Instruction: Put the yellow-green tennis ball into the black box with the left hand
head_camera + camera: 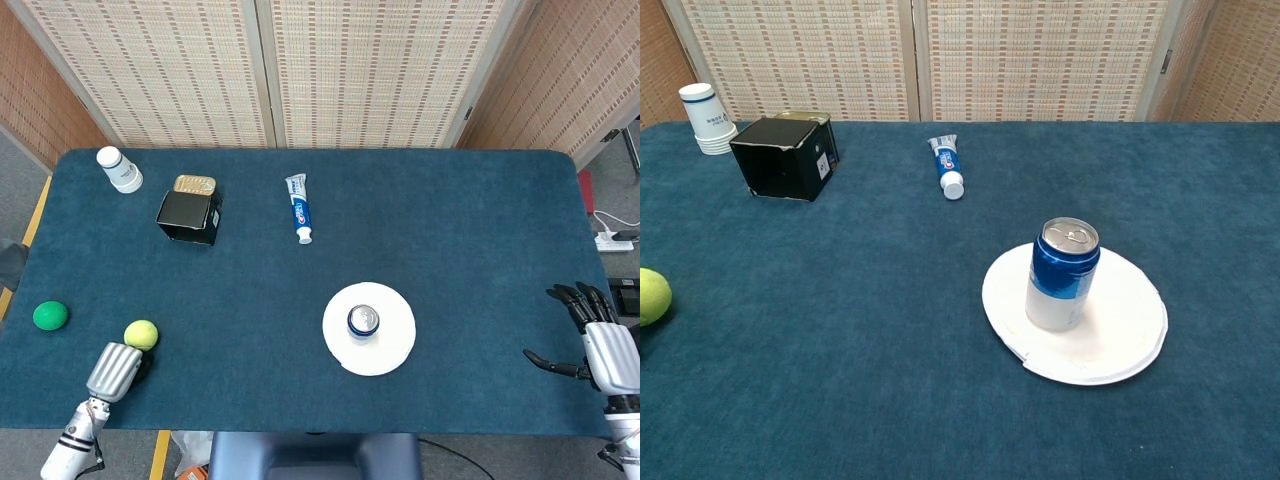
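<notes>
The yellow-green tennis ball (pixel 141 333) lies near the table's front left edge; the chest view shows the ball (pixel 651 297) at its left border. The black box (pixel 189 216) stands at the back left, also seen as the box (pixel 786 156) in the chest view. My left hand (pixel 116 371) sits just below and left of the ball, close to it; its fingers are hidden under the silver wrist. My right hand (pixel 585 340) hovers at the front right edge with fingers spread, holding nothing.
A green ball (pixel 49 315) lies left of the tennis ball. White cups (pixel 120 170), a toothpaste tube (pixel 299 208) and a blue can (pixel 363 320) on a white plate (pixel 397 345) also stand on the blue table (pixel 460 230).
</notes>
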You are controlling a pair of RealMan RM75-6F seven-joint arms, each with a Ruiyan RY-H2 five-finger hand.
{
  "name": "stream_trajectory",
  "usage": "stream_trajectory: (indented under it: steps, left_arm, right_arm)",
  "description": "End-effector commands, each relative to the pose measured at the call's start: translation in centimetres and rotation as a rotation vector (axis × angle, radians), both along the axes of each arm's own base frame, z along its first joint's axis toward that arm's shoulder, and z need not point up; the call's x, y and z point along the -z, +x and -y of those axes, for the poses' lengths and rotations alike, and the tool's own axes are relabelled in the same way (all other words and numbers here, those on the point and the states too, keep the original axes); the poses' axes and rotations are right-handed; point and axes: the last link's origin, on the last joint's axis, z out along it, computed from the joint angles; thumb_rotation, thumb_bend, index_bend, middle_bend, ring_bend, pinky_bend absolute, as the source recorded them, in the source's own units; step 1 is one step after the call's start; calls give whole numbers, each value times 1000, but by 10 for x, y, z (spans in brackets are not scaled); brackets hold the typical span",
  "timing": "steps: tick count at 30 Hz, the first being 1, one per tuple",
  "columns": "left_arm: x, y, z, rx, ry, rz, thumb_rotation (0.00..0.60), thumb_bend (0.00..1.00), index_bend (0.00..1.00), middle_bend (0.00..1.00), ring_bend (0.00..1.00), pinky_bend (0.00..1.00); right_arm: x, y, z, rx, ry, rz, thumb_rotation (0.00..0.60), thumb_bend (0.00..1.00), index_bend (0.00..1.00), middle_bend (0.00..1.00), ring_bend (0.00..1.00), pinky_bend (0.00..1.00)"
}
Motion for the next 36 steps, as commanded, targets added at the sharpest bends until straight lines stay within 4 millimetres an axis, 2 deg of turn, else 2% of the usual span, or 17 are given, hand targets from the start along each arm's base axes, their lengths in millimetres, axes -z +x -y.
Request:
stream_trajectory:
  steps: [1,8,17,31,36]
  left_arm:
    - [-3,-2,-17,-24,6,5,600,633,1000,1000,1000,1000]
    - [-5,0,-37,-36,5,21,600,631,1000,1000,1000,1000]
    - [11,18,-62,-27,-48,22,600,633,1000,1000,1000,1000]
    - [10,32,-103,-46,-47,4,600,632,1000,1000,1000,1000]
    - [13,38,-112,-61,-46,28,600,632,1000,1000,1000,1000]
  right_arm:
    - [1,1,0,-4,3,-3,600,0,189,122,0,0]
    - [3,2,1,-4,11,-9,600,0,189,122,0,0]
    - [5,2,2,-2,12,-13,600,0,189,122,0,0]
    - [7,3,3,-2,17,-24,600,0,190,122,0,0]
    - [8,2,4,7,14,-26,600,0,191,122,0,0]
